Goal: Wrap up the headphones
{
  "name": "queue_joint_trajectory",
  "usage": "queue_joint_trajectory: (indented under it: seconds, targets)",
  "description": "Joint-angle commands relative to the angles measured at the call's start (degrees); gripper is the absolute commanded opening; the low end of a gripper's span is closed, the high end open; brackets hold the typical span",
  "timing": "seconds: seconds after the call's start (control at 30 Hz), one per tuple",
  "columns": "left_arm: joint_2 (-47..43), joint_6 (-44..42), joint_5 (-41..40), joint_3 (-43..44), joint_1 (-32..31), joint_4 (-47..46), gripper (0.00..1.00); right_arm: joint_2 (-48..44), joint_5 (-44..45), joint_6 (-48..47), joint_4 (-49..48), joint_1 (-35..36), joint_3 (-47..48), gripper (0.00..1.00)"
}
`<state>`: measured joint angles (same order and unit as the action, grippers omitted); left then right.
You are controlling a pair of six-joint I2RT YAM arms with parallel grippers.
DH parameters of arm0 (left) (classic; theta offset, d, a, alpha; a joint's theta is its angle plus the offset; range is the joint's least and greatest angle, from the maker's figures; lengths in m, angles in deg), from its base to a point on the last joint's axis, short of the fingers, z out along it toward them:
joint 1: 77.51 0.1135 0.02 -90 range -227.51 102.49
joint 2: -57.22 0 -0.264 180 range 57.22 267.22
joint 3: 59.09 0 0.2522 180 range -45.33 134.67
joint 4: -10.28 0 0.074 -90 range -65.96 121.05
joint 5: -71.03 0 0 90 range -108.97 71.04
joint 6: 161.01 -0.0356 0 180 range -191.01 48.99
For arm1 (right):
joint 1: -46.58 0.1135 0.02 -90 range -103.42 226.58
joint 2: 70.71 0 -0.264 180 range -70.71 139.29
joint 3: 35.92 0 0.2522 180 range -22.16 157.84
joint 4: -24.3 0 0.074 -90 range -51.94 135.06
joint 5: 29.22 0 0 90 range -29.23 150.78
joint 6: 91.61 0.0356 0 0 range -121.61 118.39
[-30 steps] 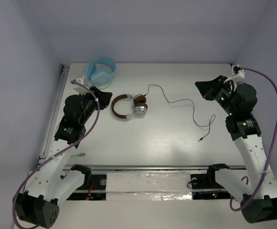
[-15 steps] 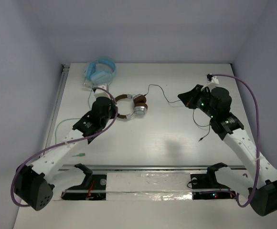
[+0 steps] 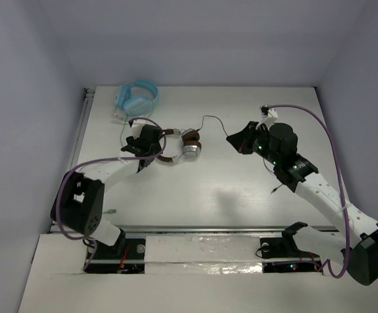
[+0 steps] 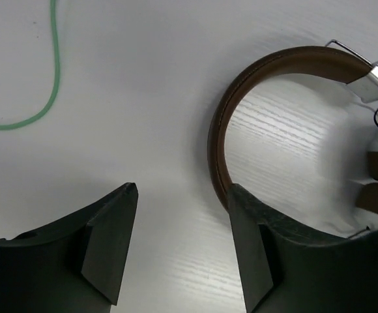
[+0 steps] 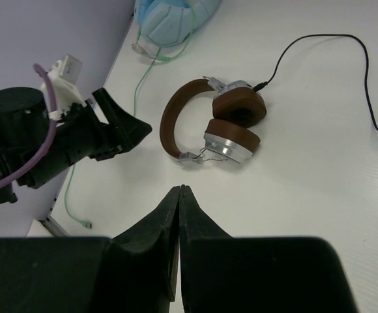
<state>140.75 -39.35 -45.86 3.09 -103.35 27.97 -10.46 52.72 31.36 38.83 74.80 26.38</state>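
Note:
The headphones (image 3: pixel 181 145), with brown headband and silver earcups, lie flat at the table's back middle. Their thin black cable (image 3: pixel 210 119) runs right, passes under my right arm and ends in a plug (image 3: pixel 274 191). My left gripper (image 3: pixel 155 149) is open and empty, low at the headband's left curve. In the left wrist view (image 4: pixel 182 192) the headband (image 4: pixel 223 130) lies just beyond and beside the right finger (image 4: pixel 247 235). My right gripper (image 3: pixel 232 139) is shut and empty, above the cable to the right of the earcups. In the right wrist view (image 5: pixel 179 190) it points at the headphones (image 5: pixel 218 124).
Light blue headphones (image 3: pixel 137 98) lie at the back left. Their green cable (image 4: pixel 52 78) trails along the left side to a plug (image 3: pixel 109 212). The table's left rail (image 3: pixel 78 140) and the walls bound the space.
Both arms have swung inward toward the headphones. The left gripper has reached the headband's left side; the right gripper has moved left over the black cable. The headphones have not moved.

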Motion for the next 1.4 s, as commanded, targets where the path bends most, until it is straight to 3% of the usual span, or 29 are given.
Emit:
queue_joint_trajectory:
  seconds: [0.0,0.17,0.37,0.6,0.67,0.7,0.73,0.77,0.97,1.03,1.1,1.2,1.23,1.37]
  targets:
    - [3.9,-1.9,2.0,5.3,1.4,-3.5,0.55,-0.5,0.8,-1.7,-3.9,0.5,-0.1,0.07]
    - [12.2,-2.9,4.0,9.8,1.4,-3.5,0.56,-0.3,-0.1,-1.8,-5.1,0.5,-1.2,0.20]
    - [17.6,-3.9,4.2,12.7,1.4,-4.5,0.54,0.3,-0.3,-1.9,-5.4,0.5,-1.3,0.21]
    - [21.8,-3.6,4.7,14.9,1.4,-2.8,0.44,0.6,1.9,-1.9,-5.5,0.5,-1.7,0.21]
    - [22.1,-3.6,4.7,14.3,1.4,-2.6,0.34,0.6,2.2,-2.0,-5.4,0.5,-1.6,0.21]
    - [22.2,-4.1,5.2,14.2,1.4,-2.6,0.24,0.4,1.8,-2.0,-5.3,0.5,-1.5,0.21]
    - [22.4,-4.2,5.2,14.0,1.4,-2.3,0.05,0.4,1.4,-2.0,-5.3,0.5,-1.2,0.21]
    - [22.4,-4.5,5.1,13.9,1.4,-2.1,0.00,0.4,0.7,-2.0,-5.0,0.5,-1.0,0.21]
    - [14.0,-8.5,9.2,15.4,1.9,0.9,0.00,0.3,-1.3,-2.6,-5.1,0.5,-0.3,0.21]
    - [8.3,-10.9,12.8,17.7,1.9,3.9,0.00,0.5,-2.8,-3.3,-5.2,0.5,0.1,0.35]
    - [4.8,-12.1,20.4,19.6,3.5,7.0,0.00,1.0,-4.3,-6.4,-3.8,0.5,1.8,0.59]
    - [0.0,-14.2,26.9,23.0,6.6,11.9,0.00,1.7,-5.4,-8.8,-2.9,0.5,3.9,0.77]
    - [-1.2,-14.7,31.7,25.2,7.6,13.5,0.00,1.9,-5.0,-9.2,-3.1,0.5,4.1,0.80]
    - [-3.9,-16.5,37.9,29.2,9.7,18.7,0.00,2.1,-1.4,-15.2,-3.3,0.5,5.3,0.89]
